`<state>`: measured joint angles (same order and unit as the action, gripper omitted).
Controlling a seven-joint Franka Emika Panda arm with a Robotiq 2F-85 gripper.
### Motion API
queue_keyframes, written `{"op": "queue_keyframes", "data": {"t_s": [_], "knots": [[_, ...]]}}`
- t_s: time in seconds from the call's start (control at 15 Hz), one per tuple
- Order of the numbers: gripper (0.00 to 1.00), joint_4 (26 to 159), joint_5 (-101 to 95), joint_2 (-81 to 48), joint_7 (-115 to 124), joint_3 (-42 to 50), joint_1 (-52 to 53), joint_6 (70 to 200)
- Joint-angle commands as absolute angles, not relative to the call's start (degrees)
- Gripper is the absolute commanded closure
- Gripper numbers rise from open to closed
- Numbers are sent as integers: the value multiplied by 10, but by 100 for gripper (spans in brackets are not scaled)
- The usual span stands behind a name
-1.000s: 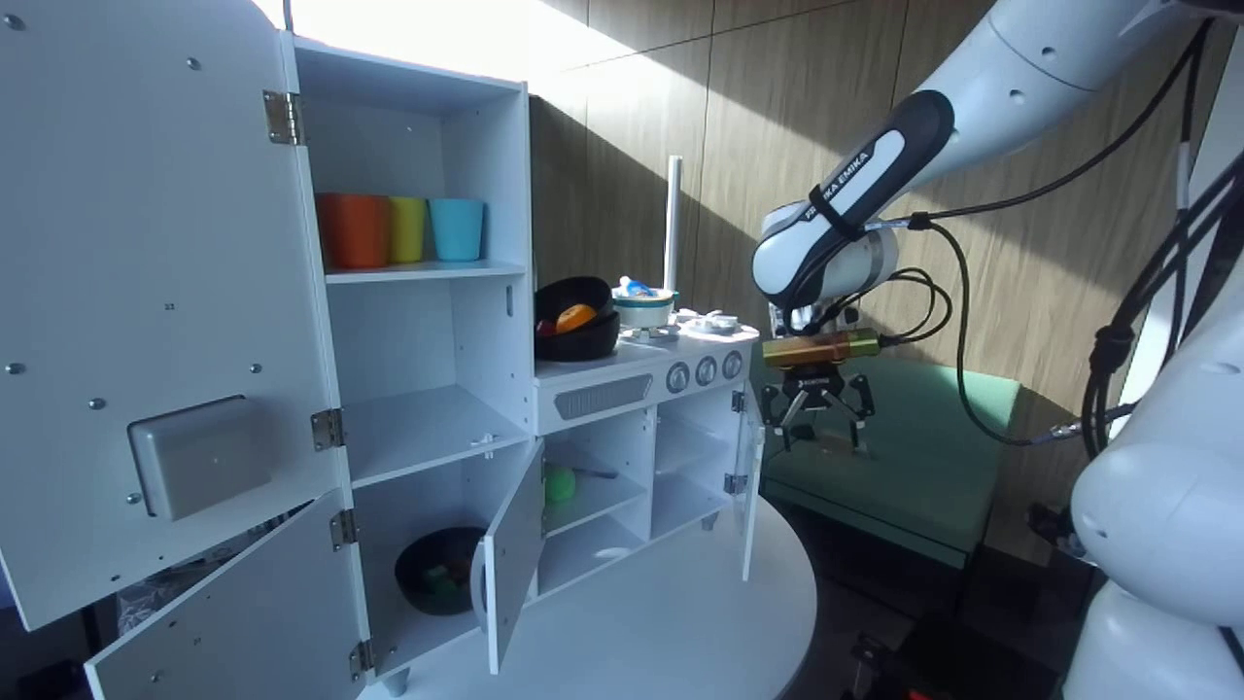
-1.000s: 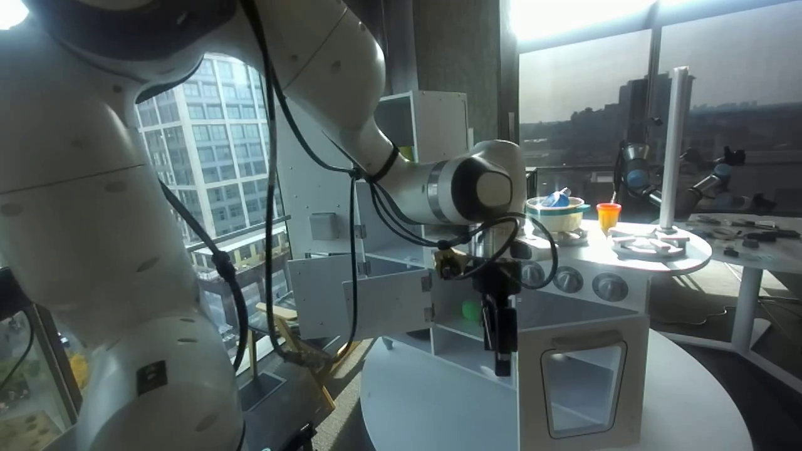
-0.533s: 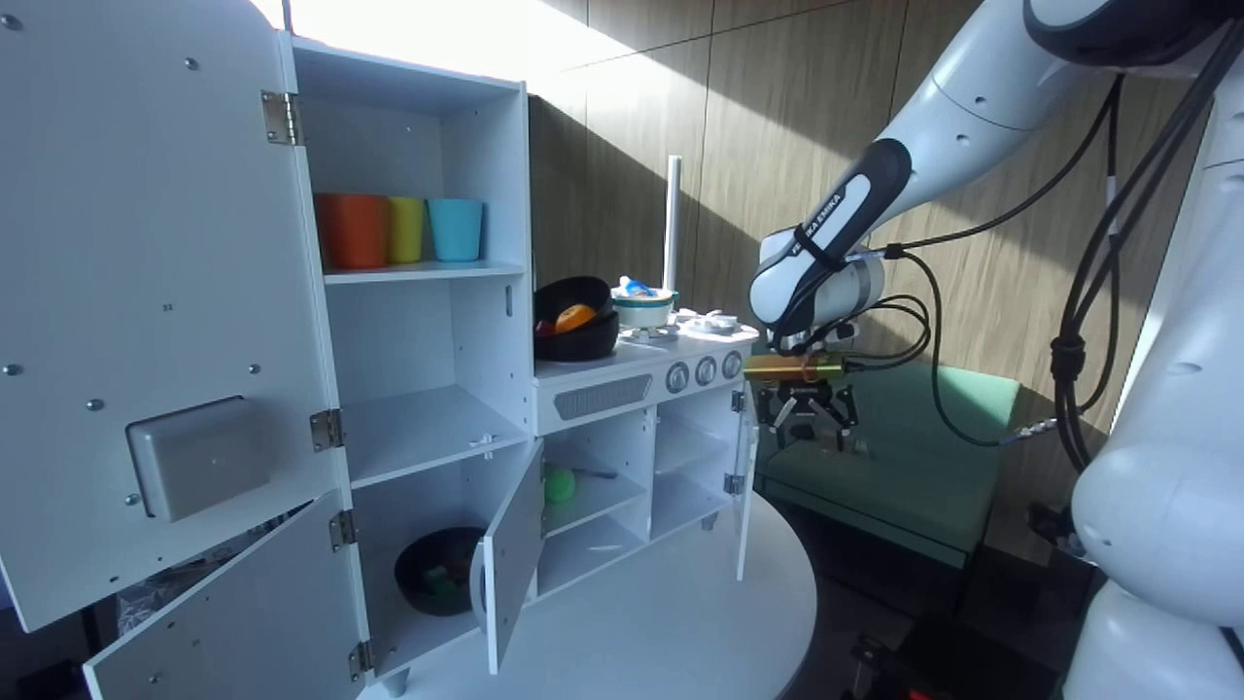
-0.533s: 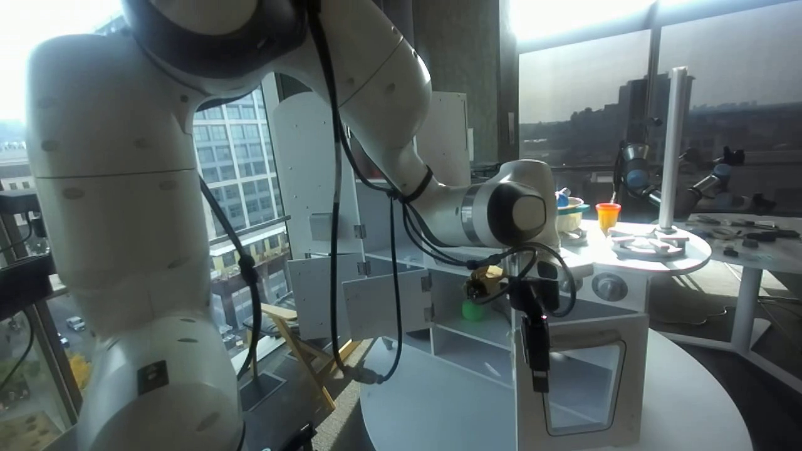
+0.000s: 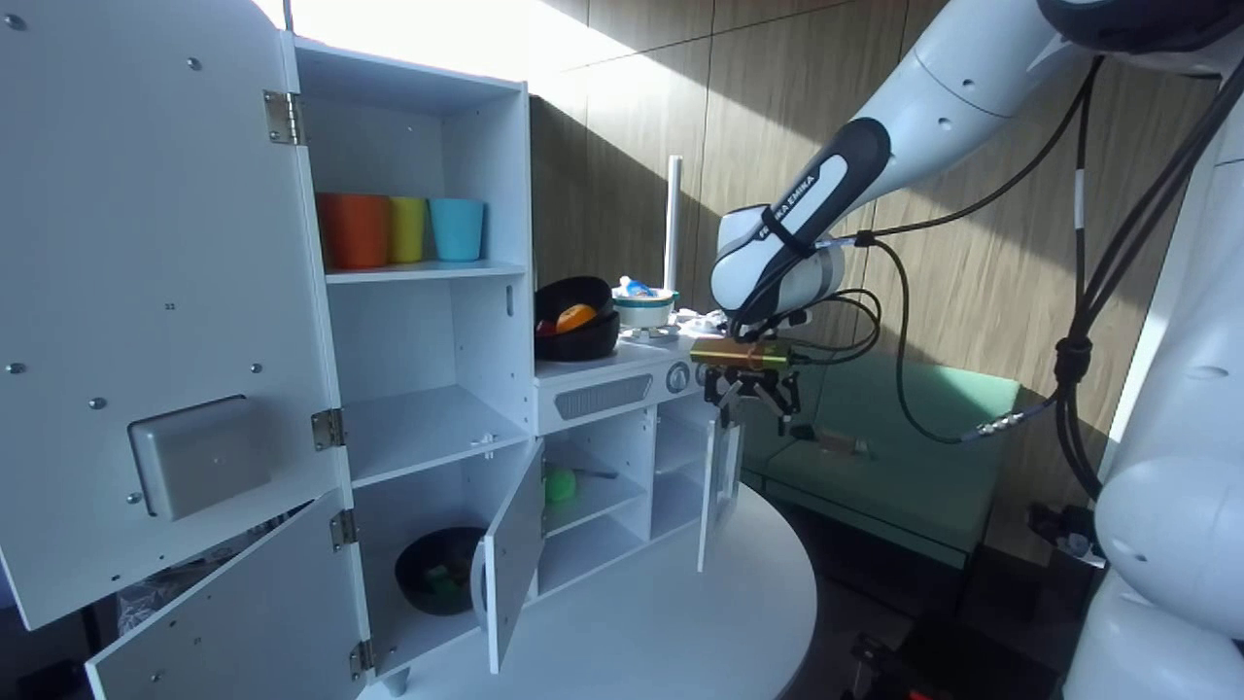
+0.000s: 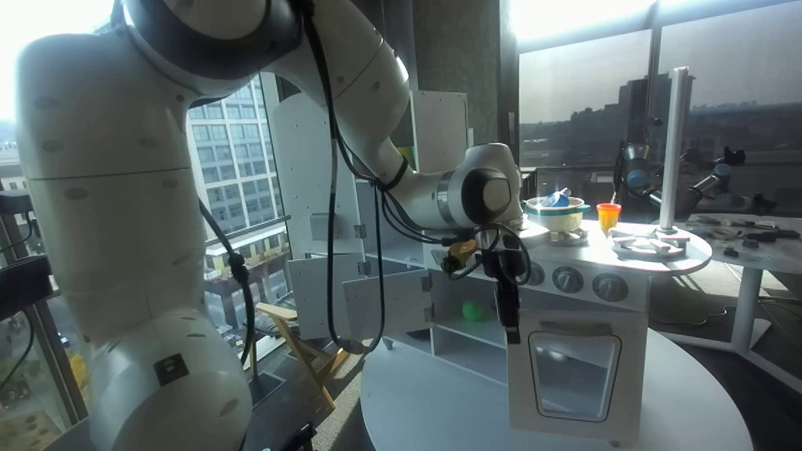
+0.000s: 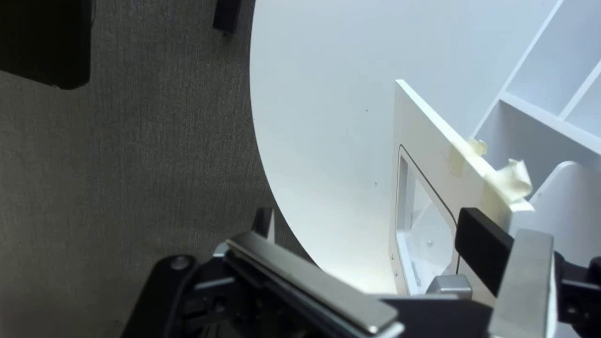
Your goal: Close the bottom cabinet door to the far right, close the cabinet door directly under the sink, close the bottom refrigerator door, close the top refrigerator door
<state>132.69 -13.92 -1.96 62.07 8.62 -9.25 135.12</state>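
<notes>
My gripper (image 5: 753,425) is open and empty at the upper part of the far right cabinet door (image 5: 710,501), which stands ajar. In the wrist view the gripper (image 7: 374,237) has one finger over the outer face of this windowed door (image 7: 422,136); contact cannot be told for sure. The door also shows in an exterior view (image 6: 576,427). The door under the counter's other end (image 5: 515,559), beside the refrigerator, stands open. The top refrigerator door (image 5: 165,243) and bottom refrigerator door (image 5: 253,612) stand wide open.
The counter bears black bowls (image 5: 583,342), a white pot (image 5: 643,311) and knobs (image 5: 677,377) on its front. Cups (image 5: 457,231) stand on a refrigerator shelf. A black bowl (image 5: 437,569) sits in the bottom compartment. The round white table (image 5: 671,622) carries the kitchen.
My gripper has moved toward the cabinet front, leftward in an exterior view. The far right cabinet door has swung partway toward its opening. The other doors have not moved.
</notes>
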Motion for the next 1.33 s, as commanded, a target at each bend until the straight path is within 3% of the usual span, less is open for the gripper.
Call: {"op": "queue_keyframes", "data": {"t_s": [0.0,0.47,0.87,1.27], "knots": [[0,1320,-123,-40,634,81,-77,1380],[0,1347,-73,22,573,53,-43,1432],[0,1335,38,71,441,-6,5,1352],[0,1292,34,22,422,-57,43,1302]]}}
